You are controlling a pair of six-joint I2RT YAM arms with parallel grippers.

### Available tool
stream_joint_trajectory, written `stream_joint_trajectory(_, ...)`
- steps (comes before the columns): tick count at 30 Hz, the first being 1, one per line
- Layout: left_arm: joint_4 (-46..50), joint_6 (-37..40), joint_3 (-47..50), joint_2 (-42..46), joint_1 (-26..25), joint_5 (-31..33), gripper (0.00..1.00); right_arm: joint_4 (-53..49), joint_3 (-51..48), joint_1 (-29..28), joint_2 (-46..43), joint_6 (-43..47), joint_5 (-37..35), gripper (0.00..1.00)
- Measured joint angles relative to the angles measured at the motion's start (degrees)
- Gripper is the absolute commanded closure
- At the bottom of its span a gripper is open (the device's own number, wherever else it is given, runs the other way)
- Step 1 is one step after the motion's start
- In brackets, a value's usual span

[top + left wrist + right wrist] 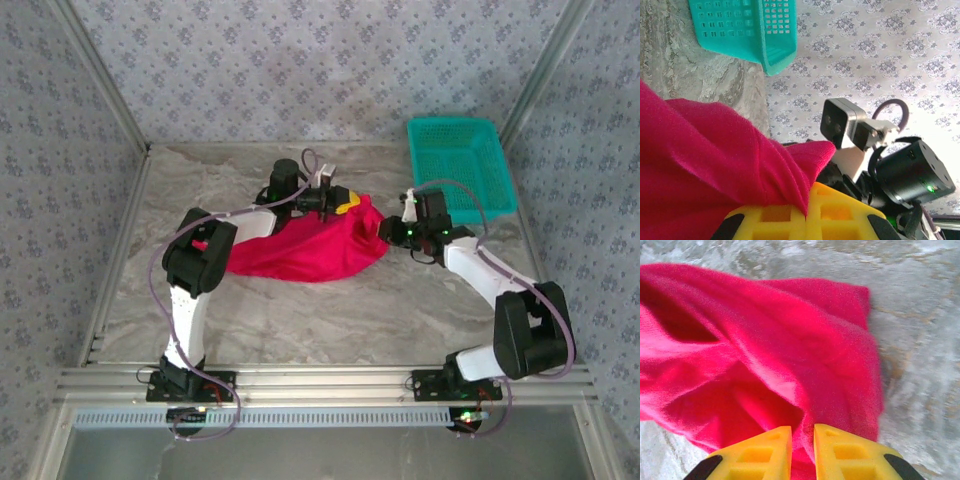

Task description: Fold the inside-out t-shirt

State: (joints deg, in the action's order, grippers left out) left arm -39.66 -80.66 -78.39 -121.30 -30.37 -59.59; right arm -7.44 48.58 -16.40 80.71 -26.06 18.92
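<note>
Yellow fingers (765, 220) of the left gripper (807, 199) sit at the bottom edge of the left wrist view, cut off by the frame, pressed together on a ridge of the inside-out t-shirt (700, 165), which rises between them in a tight red fold. From above, that left gripper (345, 203) holds the shirt's far right corner lifted off the table (330, 310), while the rest of the t-shirt (310, 250) lies spread out to the left, passing under the left arm. Its sleeves, collar and hems cannot be told apart in the cloth. In the right wrist view the right gripper (802, 432) shows two yellow fingers (760, 452) standing a narrow slit apart at the near edge of the t-shirt (765, 350), with red cloth lying in the slit. Whether they pinch that cloth I cannot tell, since their bases are cut off by the frame. Seen from overhead, the right gripper (392, 232) is at the shirt's right edge. A teal mesh basket (450, 122) stands at the far right corner of the table, well apart from the shirt, and its corner (740, 25) is cropped by the top of the left wrist view. Beyond the red fold there, a grey camera box (840, 122) and a black motor housing (912, 172) with a small green light belong to the right arm, partly hidden behind cloth and finger.
</note>
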Motion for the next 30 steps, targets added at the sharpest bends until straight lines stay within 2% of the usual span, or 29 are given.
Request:
stream_joint_trajectory(3, 0.5, 0.0, 0.0, 0.0, 0.0, 0.0, 1.00, 1.2, 1.2, -1.9, 2.3, 0.3, 0.4, 0.76)
stream_joint_trajectory(6, 0.8, 0.0, 0.0, 0.0, 0.0, 0.0, 1.00, 2.5, 3.3, -2.4, 6.2, 1.1, 0.7, 0.65)
stream_joint_trajectory(11, 1.2, 0.2, 0.0, 0.0, 0.0, 0.0, 1.00, 3.5, 6.3, -2.3, 12.5, 1.6, 0.4, 0.60)
stream_joint_trajectory(16, 1.9, 0.4, 0.0, 0.0, 0.0, 0.0, 1.00, 4.4, 8.0, -2.2, 15.2, 1.5, 0.4, 0.58)
stream_joint_trajectory(19, 2.1, 0.6, 0.0, 0.0, 0.0, 0.0, 1.00, 5.4, 9.1, -2.1, 15.9, 1.2, 0.5, 0.65)
stream_joint_trajectory(24, 2.1, 0.5, 0.0, 0.0, 0.3, 0.0, 1.00, 6.2, 10.1, -2.3, 16.2, 0.2, 0.4, 1.00)
stream_joint_trajectory(30, 0.8, -1.1, -0.5, 0.0, 1.0, 0.0, 1.00, 0.0, 10.8, -2.3, 12.6, 0.0, -1.6, 1.00)
